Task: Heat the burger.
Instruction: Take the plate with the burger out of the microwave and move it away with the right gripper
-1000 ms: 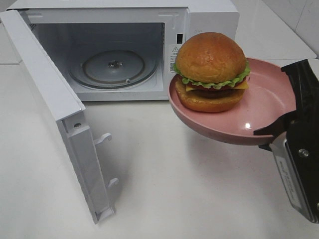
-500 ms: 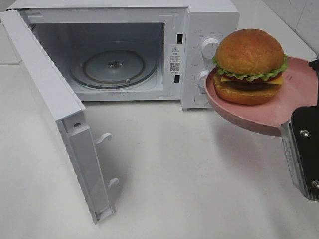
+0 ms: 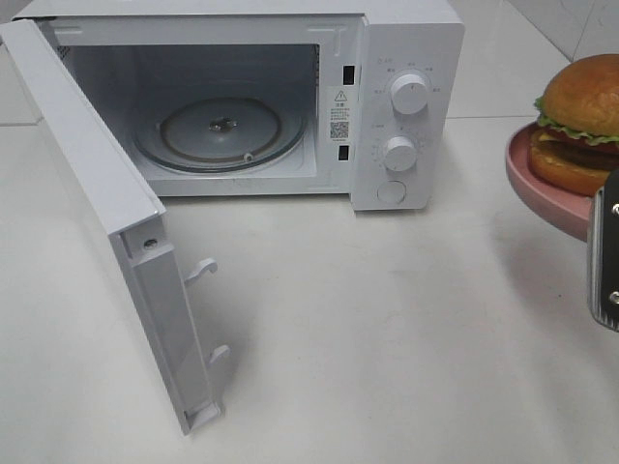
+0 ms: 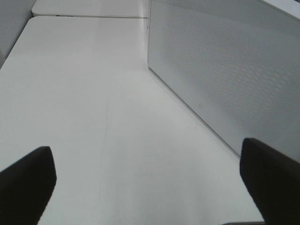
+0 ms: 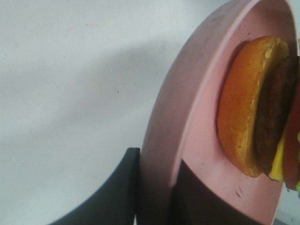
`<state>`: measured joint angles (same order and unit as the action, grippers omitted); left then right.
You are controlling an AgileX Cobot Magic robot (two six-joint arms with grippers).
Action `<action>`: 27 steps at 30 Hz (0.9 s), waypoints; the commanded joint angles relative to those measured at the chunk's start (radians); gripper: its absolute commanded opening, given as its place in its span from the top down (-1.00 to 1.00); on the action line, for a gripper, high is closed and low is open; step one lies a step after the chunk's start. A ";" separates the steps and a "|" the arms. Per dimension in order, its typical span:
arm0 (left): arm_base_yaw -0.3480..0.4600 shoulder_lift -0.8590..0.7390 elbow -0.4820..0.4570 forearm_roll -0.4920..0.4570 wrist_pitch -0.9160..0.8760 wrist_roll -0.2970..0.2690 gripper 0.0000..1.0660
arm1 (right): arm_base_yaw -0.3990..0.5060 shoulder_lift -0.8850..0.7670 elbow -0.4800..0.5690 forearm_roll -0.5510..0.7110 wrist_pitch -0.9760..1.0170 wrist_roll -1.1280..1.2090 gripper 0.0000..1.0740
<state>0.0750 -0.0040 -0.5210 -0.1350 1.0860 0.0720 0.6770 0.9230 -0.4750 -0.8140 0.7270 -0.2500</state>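
The burger sat on the pink plate, held in the air at the right of the white microwave. The right gripper pinched the plate's rim. The left gripper had its jaws spread wide beside the microwave door. A warning sticker with a QR code was too small to read.
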 commanded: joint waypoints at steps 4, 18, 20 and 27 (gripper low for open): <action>-0.001 -0.007 0.003 -0.001 -0.013 0.000 -0.88 | -0.002 -0.019 -0.010 -0.075 0.094 0.102 0.95; -0.001 -0.007 0.003 -0.001 -0.013 0.000 -0.88 | -0.002 0.074 -0.012 -0.145 0.292 0.460 0.93; -0.001 -0.007 0.003 -0.001 -0.013 0.000 -0.88 | -0.002 0.100 -0.012 -0.145 0.292 0.511 0.93; -0.001 -0.007 0.003 -0.001 -0.013 0.000 -0.88 | -0.002 0.226 -0.100 -0.147 0.347 0.755 0.92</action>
<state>0.0750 -0.0040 -0.5210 -0.1350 1.0860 0.0720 0.6770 1.1290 -0.5460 -0.8850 1.0260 0.4460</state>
